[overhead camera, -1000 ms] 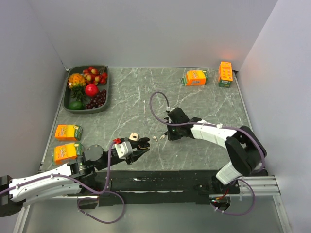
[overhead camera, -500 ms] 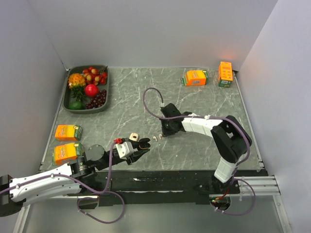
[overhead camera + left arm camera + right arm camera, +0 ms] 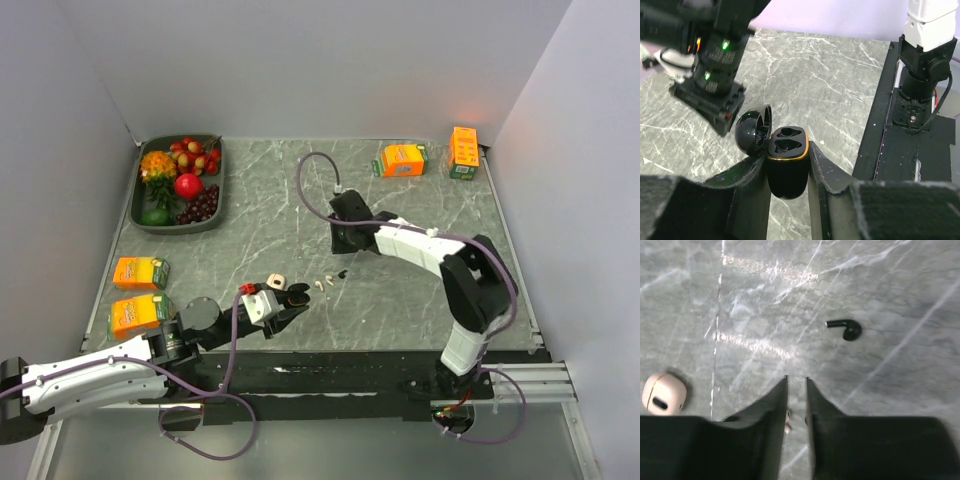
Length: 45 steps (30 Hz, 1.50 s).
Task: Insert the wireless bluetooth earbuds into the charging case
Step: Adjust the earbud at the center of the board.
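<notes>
Right gripper (image 3: 796, 382) has drawn back up the frame, arm stretched low and leftward, jaws narrowly parted and empty, a glossy black bud (image 3: 845, 329) lying on the marbled table (image 3: 900, 275) upper right of its tips, while the left gripper (image 3: 785, 155) clamps the shiny, open-lidded case (image 3: 787, 175).

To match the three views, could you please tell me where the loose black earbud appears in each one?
Top external: black earbud just below picture centre.
Left wrist: not in view.
Right wrist: upper right of centre.
Shared landmark: the grey marbled table.
</notes>
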Each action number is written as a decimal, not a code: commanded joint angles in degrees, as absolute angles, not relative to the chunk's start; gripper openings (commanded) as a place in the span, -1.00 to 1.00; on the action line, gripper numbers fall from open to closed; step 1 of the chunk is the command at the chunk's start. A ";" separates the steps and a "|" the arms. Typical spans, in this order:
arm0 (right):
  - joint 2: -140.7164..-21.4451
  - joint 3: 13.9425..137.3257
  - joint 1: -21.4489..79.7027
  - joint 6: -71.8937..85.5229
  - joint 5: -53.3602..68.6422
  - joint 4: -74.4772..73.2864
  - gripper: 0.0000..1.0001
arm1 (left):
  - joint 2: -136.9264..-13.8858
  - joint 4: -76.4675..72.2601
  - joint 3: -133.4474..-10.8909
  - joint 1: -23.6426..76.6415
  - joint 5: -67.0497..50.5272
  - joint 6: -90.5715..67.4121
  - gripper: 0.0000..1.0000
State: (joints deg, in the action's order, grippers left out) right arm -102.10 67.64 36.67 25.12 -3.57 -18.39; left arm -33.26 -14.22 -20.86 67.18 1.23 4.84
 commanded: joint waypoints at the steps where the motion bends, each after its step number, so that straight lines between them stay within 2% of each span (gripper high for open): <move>1: -93.52 64.70 36.39 22.68 -4.92 -20.48 -0.70 | -32.70 -16.61 -21.97 67.50 1.76 4.04 -0.98; 2: -91.51 61.73 36.56 22.59 -4.66 -20.04 -1.00 | -32.70 -16.61 -21.97 67.50 1.67 4.04 -0.98; 8: -87.89 51.43 37.18 23.73 -2.20 -17.06 -1.00 | -33.05 -16.96 -21.97 67.50 1.15 3.95 -0.98; 13: -89.90 48.87 37.53 24.26 -0.53 -14.68 -1.00 | -33.31 -16.44 -22.41 67.59 0.88 3.87 -0.98; 30: -100.81 57.04 37.71 25.05 2.90 -12.92 -1.00 | -32.87 -15.47 -22.41 67.50 1.76 3.69 -0.98; 42: -107.49 69.43 36.57 24.70 1.93 -16.60 -1.00 | -33.31 -15.73 -22.41 67.59 2.02 3.69 -0.98; 45: -106.10 71.28 36.12 23.65 1.23 -17.58 -1.00 | -33.14 -15.47 -22.41 67.50 2.11 3.69 -0.98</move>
